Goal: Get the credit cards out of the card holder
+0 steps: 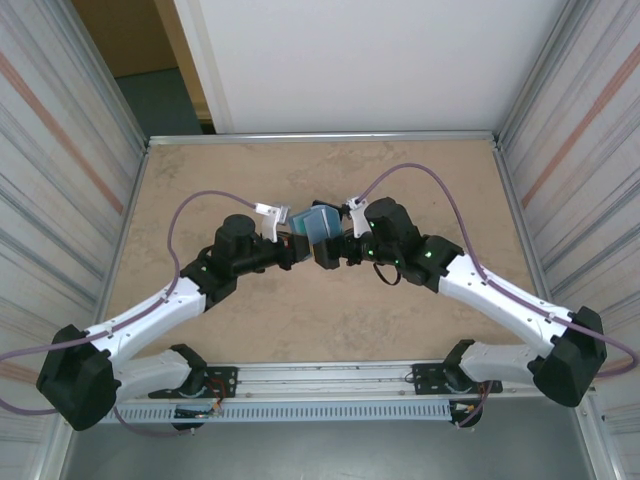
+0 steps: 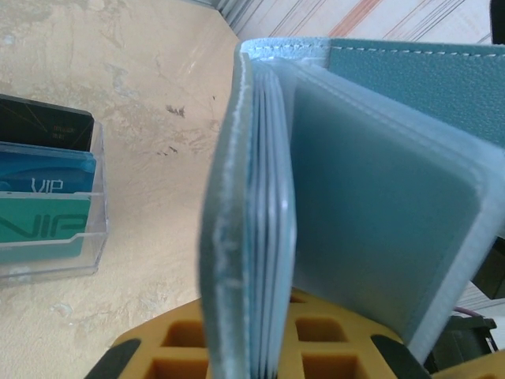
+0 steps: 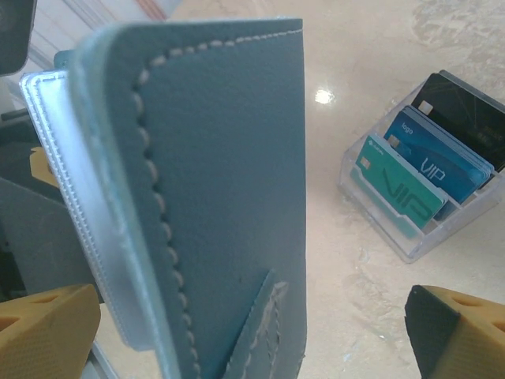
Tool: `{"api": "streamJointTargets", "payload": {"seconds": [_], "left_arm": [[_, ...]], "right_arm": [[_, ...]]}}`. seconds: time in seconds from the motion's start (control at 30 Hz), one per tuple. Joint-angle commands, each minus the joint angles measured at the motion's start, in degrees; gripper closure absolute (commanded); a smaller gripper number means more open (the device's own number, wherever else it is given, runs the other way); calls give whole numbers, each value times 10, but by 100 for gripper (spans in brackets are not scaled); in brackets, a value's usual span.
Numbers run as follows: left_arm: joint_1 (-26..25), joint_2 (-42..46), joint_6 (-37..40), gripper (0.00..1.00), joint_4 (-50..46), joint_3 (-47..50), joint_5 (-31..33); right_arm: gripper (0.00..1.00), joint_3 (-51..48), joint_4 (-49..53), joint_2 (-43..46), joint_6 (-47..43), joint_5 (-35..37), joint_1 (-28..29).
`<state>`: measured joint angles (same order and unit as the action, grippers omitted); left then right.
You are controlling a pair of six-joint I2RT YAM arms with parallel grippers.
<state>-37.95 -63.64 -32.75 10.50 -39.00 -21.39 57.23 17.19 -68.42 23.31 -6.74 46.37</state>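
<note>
Step (est.): extraction, late stage. L gripper (image 2: 260,357) is clamped on the lower end of the card holder (image 2: 347,197), holding it upright over the tabletop centre. R gripper (image 3: 251,325) has jaws spread either side of it, not gripping. Credit cards (image 3: 418,178) stand in the clear tray (image 3: 371,225) nearby. Pocket contents: can't tell. Next: if any card is left, R gripper should pinch its exposed edge only, not the flap.
</note>
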Motion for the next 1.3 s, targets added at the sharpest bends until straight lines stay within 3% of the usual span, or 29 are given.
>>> {"api": "streamJointTargets", "payload": {"seconds": [0.0,0.47,0.9,1.27], "left_arm": [[4,4,-14,100,20,-21,-22],[6,-14,-19,100,54,-28,-85],[18,-20,-43,100,86,-19,-121],[26,-19,-43,100,82,-15,-124]], "right_arm": [[1,23,11,-5,-19,19,4],[0,22,28,-6,-12,73,3],[12,-7,35,42,11,89,-33],[13,-32,32,99,21,41,-81]]}}
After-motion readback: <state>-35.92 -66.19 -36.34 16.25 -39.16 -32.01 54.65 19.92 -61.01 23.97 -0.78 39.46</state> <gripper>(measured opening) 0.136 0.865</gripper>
